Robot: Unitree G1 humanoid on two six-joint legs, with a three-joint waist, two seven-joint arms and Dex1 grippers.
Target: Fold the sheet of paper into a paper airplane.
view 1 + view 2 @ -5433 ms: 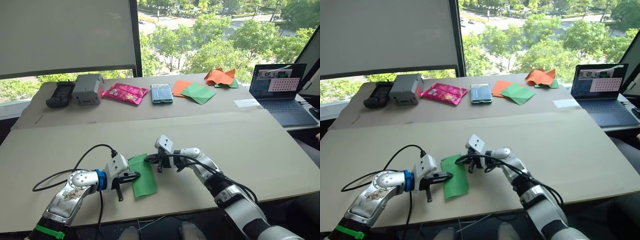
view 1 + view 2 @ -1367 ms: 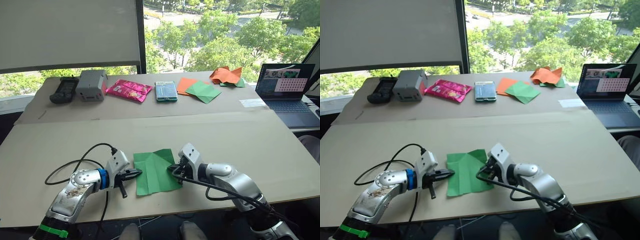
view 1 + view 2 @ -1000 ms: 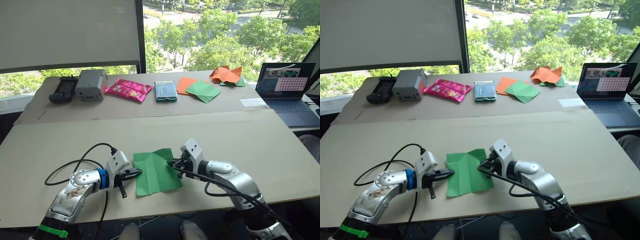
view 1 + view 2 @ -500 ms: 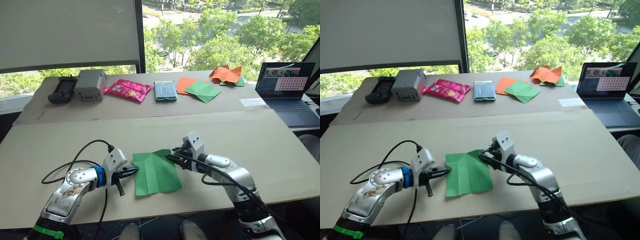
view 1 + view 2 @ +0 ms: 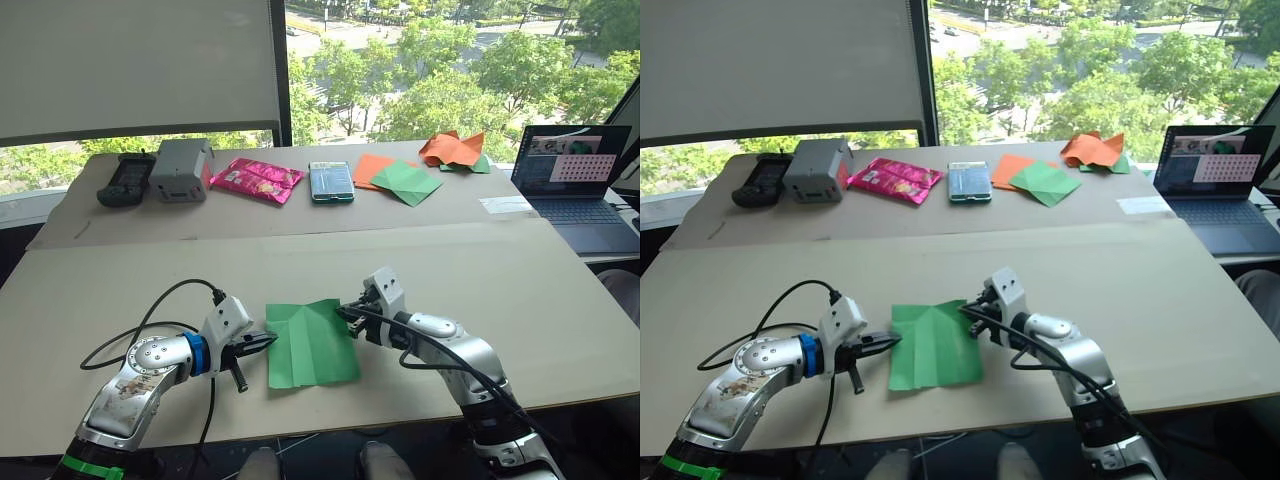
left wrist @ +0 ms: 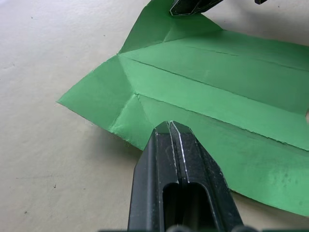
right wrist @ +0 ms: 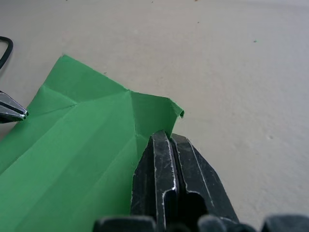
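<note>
Lying flat, the sheet of paper (image 5: 312, 343) runs lengthwise between both closed pincers

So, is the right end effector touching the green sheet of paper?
Touching. In the right wrist view the right end effector has its fingers shut on the edge of the sheet of paper, beside the lifted corner.

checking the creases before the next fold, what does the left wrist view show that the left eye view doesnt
Left wrist view: the straight crease lines across the sheet of paper up close, with the shut left gripper tipped onto its near edge.
Left eye view: the far end of the table with a pink foil packet, orange paper and a laptop.
Both: the green sheet lying opened out, with the right gripper at its opposite corner.
</note>
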